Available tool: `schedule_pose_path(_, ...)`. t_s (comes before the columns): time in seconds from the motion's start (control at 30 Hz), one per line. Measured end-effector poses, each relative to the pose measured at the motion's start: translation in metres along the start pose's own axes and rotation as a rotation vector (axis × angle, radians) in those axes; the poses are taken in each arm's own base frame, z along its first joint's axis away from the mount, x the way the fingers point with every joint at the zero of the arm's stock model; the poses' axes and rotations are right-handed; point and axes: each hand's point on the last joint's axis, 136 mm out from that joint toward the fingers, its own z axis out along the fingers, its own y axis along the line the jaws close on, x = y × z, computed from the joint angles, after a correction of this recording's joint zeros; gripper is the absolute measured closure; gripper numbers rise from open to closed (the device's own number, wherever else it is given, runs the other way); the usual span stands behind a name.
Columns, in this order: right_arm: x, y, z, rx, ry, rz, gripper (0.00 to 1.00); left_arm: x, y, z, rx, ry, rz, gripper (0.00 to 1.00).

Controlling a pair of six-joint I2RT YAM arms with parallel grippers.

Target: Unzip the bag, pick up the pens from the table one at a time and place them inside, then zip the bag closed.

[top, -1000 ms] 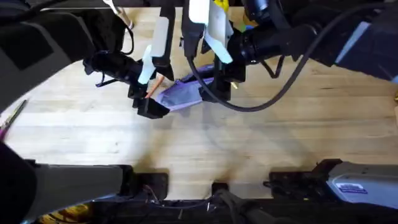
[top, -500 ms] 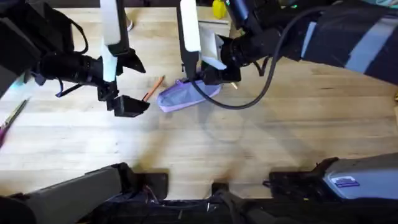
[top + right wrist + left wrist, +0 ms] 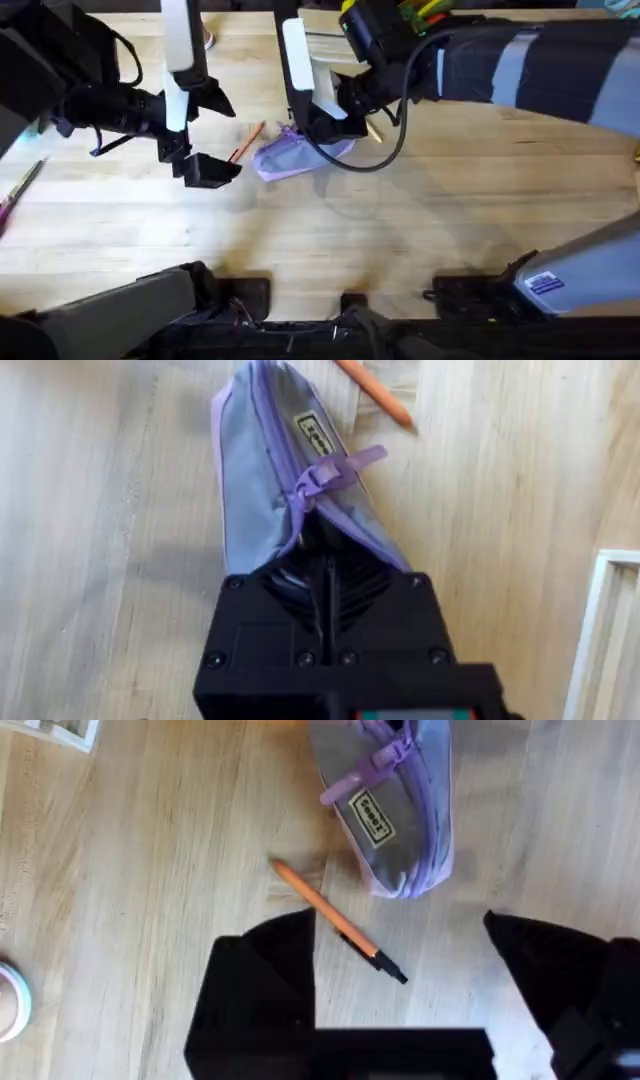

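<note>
While right tool (image 3: pixel 322 565) is shut at bag's open mouth, left tool (image 3: pixel 400 995) spread

The right hand (image 3: pixel 322 575) hides the bag's (image 3: pixel 270 480) near end; its grip is unclear.

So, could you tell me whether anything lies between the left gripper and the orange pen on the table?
Nothing visible does. The left gripper hangs open just above the orange pen, with bare table around it. The lavender bag, with the right gripper's shut tips at its open mouth, lies beside the pen, not over it.
</note>
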Motion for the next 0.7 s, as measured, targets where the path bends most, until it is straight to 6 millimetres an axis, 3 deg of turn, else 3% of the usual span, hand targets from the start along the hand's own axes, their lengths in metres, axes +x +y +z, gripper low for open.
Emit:
schedule_pose_path(0.53, 0.002, 0.013, 0.019, -0.1, -0.08, 0.044, 0.958, 0.0, 0.0, 0.0, 0.0, 0.0, 0.0, 0.007)
schedule_pose_path(0.57, 0.002, 0.013, 0.019, -0.1, -0.082, 0.043, 0.934, 0.0, 0.0, 0.0, 0.0, 0.0, 0.0, 0.007)
schedule_pose_path(0.6, 0.001, 0.013, 0.018, -0.1, -0.084, 0.044, 0.849, 0.0, 0.0, 0.0, 0.0, 0.0, 0.0, 0.007)
schedule_pose_path(0.7, 0.002, 0.012, 0.019, -0.097, -0.081, 0.04, 0.453, 0.0, 0.0, 0.0, 0.0, 0.0, 0.0, 0.007)
